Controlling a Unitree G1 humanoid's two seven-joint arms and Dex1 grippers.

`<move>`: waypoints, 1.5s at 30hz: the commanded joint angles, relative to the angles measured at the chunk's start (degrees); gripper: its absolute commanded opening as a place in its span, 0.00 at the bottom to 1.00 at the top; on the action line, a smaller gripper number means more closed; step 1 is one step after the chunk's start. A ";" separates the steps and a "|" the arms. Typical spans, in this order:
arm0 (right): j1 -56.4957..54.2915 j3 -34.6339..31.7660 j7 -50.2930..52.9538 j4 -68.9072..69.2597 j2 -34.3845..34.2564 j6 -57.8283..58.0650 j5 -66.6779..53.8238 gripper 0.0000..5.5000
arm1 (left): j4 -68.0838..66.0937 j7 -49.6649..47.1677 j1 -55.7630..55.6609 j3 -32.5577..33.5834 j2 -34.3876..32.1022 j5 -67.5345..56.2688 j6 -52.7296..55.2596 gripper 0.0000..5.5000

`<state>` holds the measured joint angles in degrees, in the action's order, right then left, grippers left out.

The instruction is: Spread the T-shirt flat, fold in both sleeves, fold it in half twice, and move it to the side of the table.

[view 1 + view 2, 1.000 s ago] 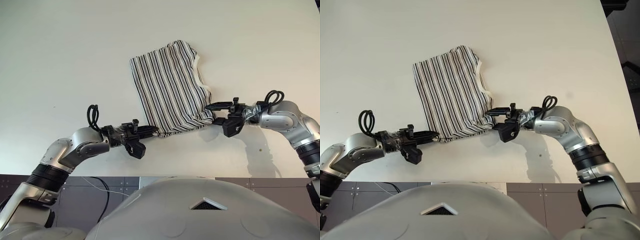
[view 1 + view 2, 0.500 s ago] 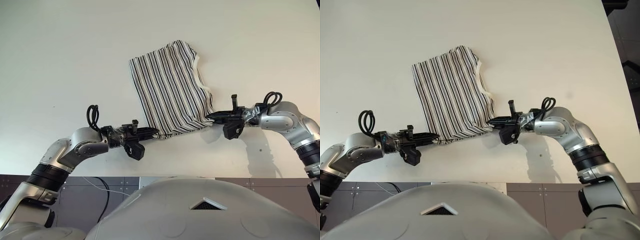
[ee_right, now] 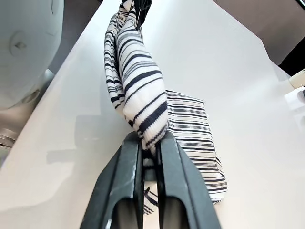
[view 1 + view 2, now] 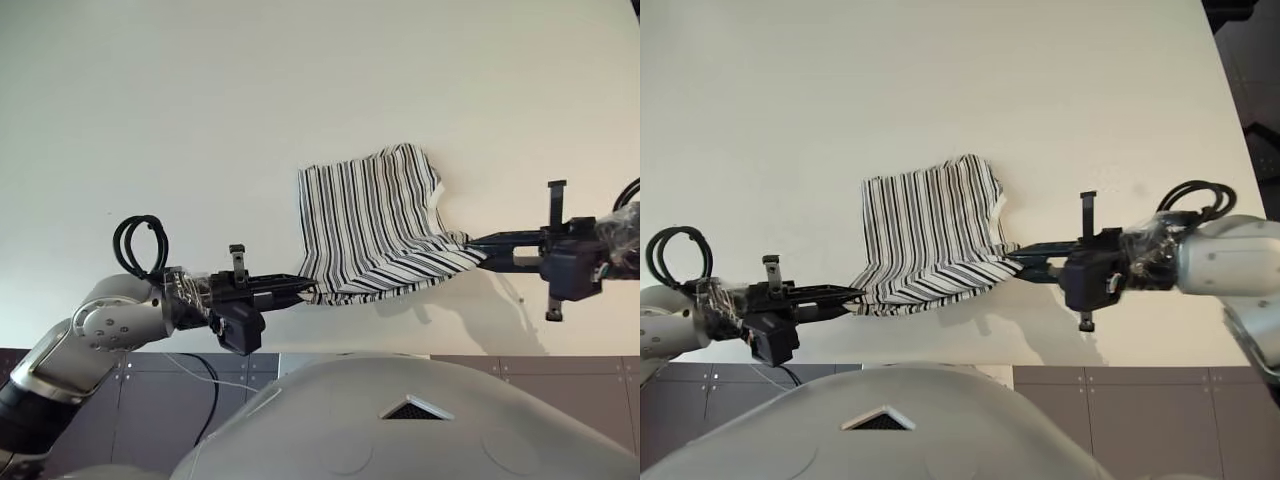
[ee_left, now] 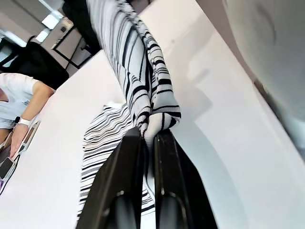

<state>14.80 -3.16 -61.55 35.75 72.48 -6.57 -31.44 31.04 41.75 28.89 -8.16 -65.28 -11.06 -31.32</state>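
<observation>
Low over the bench, holding the striped T-shirt by its near corners with left claw and right claw both pinched shut on cloth, far half lying flat, might slip or bunch if tugged unevenly.

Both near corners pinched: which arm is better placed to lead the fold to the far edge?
Probably right: the right gripper holds its T-shirt corner farther from the robot than the left gripper, nearer the far edge.
</observation>
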 commanded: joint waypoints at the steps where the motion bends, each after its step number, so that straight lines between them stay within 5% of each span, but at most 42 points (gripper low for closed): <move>1: -8.00 1.50 -1.71 -0.81 -0.40 8.92 -2.75 0.02 | 0.70 1.50 -2.23 1.45 1.64 -4.28 7.11 0.02; 9: -39.61 22.29 -9.88 -30.12 -22.38 14.50 12.72 0.02 | -11.50 3.84 -19.34 -3.34 14.76 -8.16 23.84 0.02; 16: -48.29 27.89 -9.75 -57.51 -33.99 1.26 26.59 0.02 | -25.07 6.24 -28.13 -8.15 24.26 -3.26 29.74 0.02; 24: -50.22 25.42 -3.49 -69.82 -42.58 -3.67 30.74 0.02 | -35.73 1.99 -32.19 -7.57 31.63 2.55 29.84 0.02; 28: -48.79 23.25 -2.26 -70.34 -43.05 -3.79 30.34 0.18 | -36.50 -1.17 -32.09 -5.66 34.20 4.02 28.80 0.16; 32: -47.10 22.67 -1.60 -69.35 -43.44 -3.46 30.94 0.30 | -37.06 -1.69 -31.95 -4.70 35.48 4.28 29.10 0.20; 39: -48.41 18.63 5.61 -72.12 -46.55 -1.28 30.86 0.30 | -39.68 -7.66 -35.06 1.84 41.07 0.21 37.00 0.20; 45: -48.96 17.51 12.10 -75.96 -48.09 0.14 33.45 0.30 | -43.00 -10.36 -35.60 -0.76 40.13 8.17 35.46 0.20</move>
<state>-32.71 15.14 -51.47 -39.51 25.04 -6.91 1.01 -10.84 32.61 -5.87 -7.64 -24.23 -6.24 5.88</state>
